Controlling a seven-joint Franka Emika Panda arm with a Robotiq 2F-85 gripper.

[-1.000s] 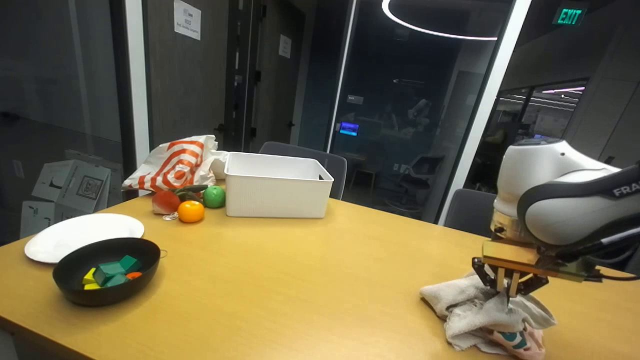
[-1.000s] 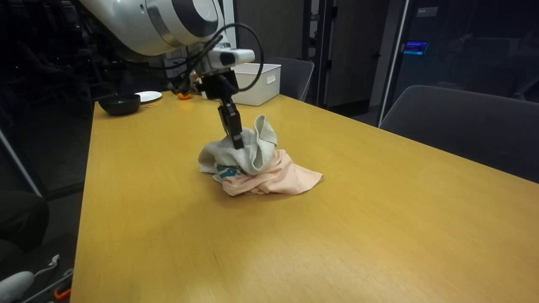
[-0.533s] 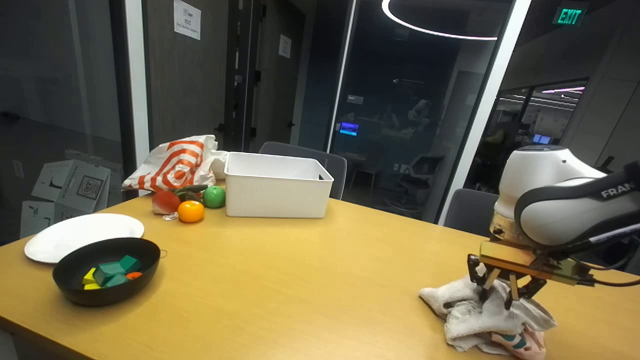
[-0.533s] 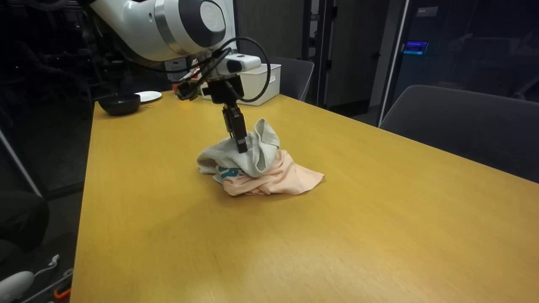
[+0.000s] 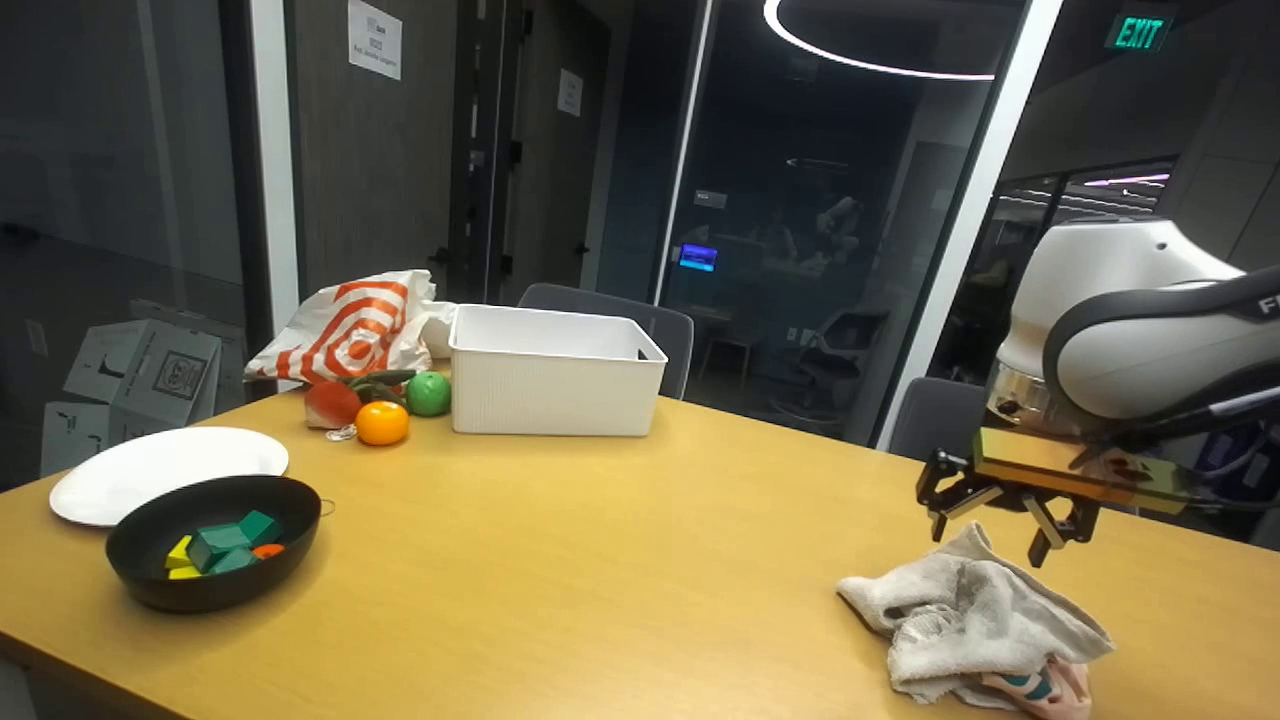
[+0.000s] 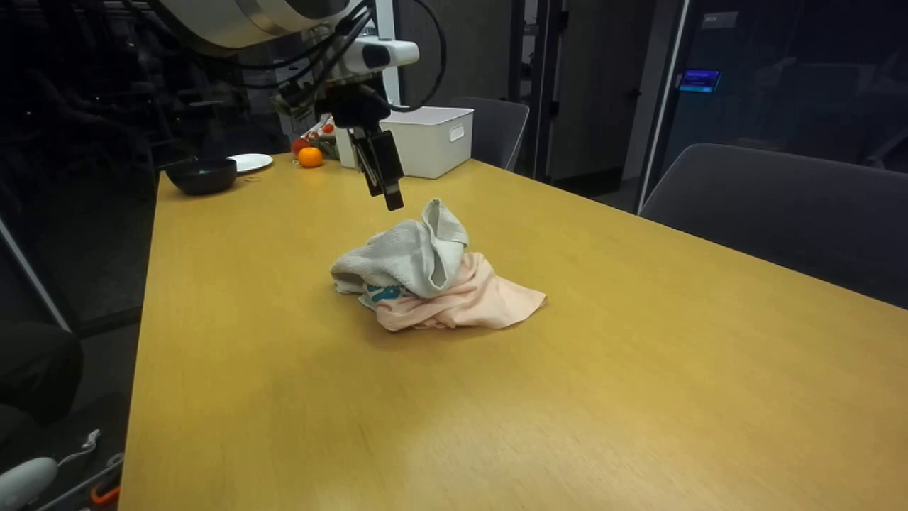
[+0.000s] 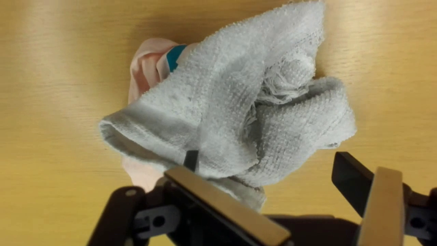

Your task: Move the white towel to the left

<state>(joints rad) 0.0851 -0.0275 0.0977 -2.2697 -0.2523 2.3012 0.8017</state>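
Towel (image 5: 985, 615), off-white and rough-woven, lies crumpled on the counter (image 5: 640, 560) below you, toward the lower right in an exterior view, with one fold raised to a peak. It rests over part of a peach-pink cloth (image 6: 489, 305) printed in teal, and you can see that cloth sticking out from under it in the wrist view as well. Your pincer (image 5: 988, 543) hangs above the towel with its jaws spread wide apart, clear of the fabric in both exterior views. Seen from the wrist, one of your fingertips (image 7: 351, 179) lines up over the counter and its partner over the towel's edge. Well apart from all this, you have a black bowl (image 5: 210, 597) with green, yellow and orange blocks (image 5: 215, 546) in it, and a white plate (image 5: 150, 465) just behind, partly hidden by the bowl. Near a ribbed white bin (image 5: 555, 400) sit a round green fruit (image 5: 428, 394), an orange fruit (image 5: 382, 424) and a red item (image 5: 332, 402) whose kind you cannot make out; a white bag (image 5: 360, 330) with orange-red rings slumps behind them. Grey chairs (image 6: 787, 213) stand along the counter's side.
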